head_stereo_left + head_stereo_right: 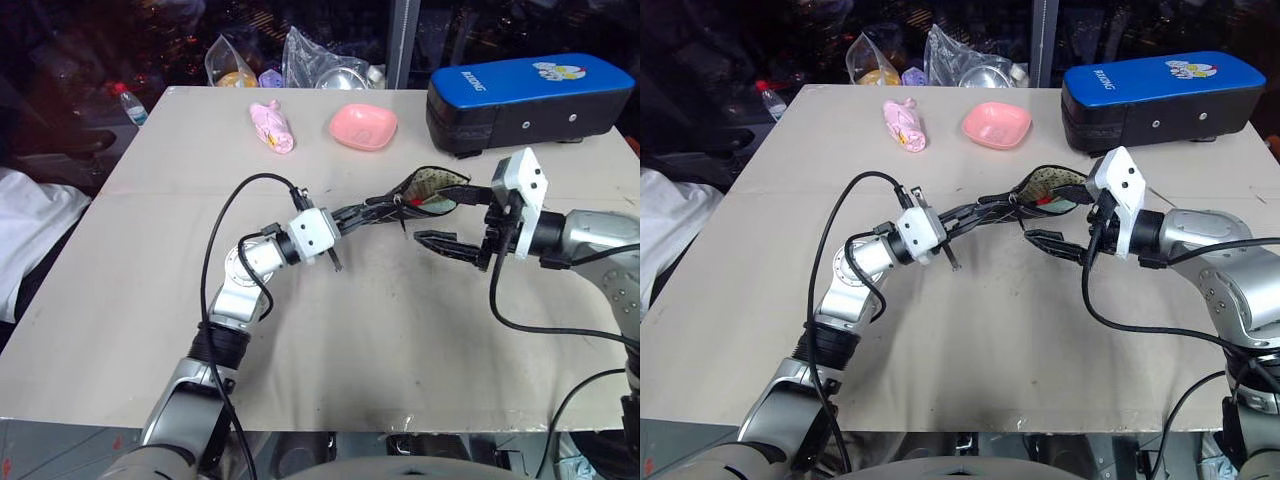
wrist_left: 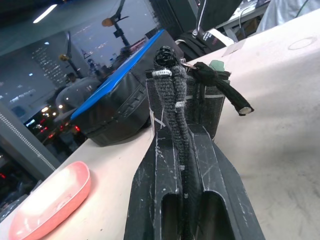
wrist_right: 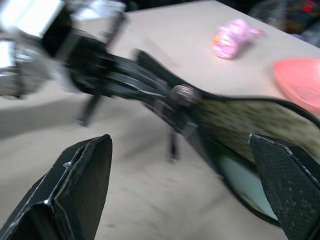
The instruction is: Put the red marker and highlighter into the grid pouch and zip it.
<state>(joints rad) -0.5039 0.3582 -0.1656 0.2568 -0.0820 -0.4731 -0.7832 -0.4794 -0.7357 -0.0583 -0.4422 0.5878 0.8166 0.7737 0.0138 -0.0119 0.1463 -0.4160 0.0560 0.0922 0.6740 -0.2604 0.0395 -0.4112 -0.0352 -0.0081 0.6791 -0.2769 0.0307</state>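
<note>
The grid pouch hangs just above the table's middle with its mouth gaping and its speckled lining showing. My left gripper is shut on the pouch's zipper end, with the black pull cord hanging free. Inside the mouth lie a sliver of the red marker and the pale mint highlighter. To the right of the mouth, my right gripper stands wide open with nothing between its fingers, close to the pouch but apart from it.
A big blue and black padded case stands at the back right. A pink bowl and a pink wrapped item lie at the back middle. Plastic bags sit past the table's far edge.
</note>
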